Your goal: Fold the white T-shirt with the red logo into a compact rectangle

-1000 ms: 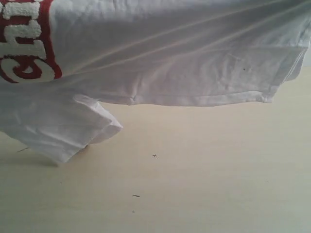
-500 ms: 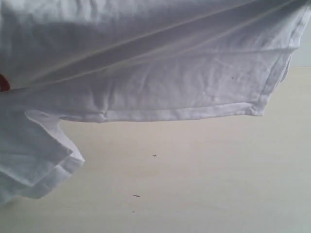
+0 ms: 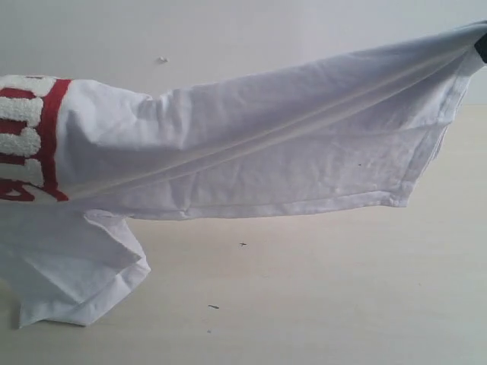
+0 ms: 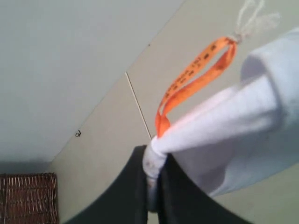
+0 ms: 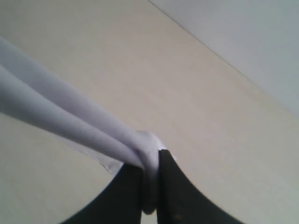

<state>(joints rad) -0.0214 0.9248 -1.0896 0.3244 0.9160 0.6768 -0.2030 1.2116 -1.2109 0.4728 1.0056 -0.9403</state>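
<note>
Cloth spans the exterior view: the white T-shirt [image 3: 266,144] hangs above the pale tabletop [image 3: 319,304], stretched taut between the two arms. Long creases run from its lower left up toward the top right corner. At the left edge of that view the red logo [image 3: 52,129] is partly in frame, a red band beside fuzzy white letters. Below it one short sleeve [image 3: 76,274] droops, and its cuff rests on the tabletop. The hemmed bottom edge hangs free on the right.

The left pincer [image 4: 153,163] is clamped tight on a bunched fold of the shirt at the collar, right where the orange neck tag [image 4: 162,122] loops out. A wicker basket [image 4: 28,198] sits in the corner of that wrist view. The right pincer [image 5: 150,172] is likewise closed hard on a pinch of white fabric, from which two rolled folds stretch away over the tabletop.
</note>
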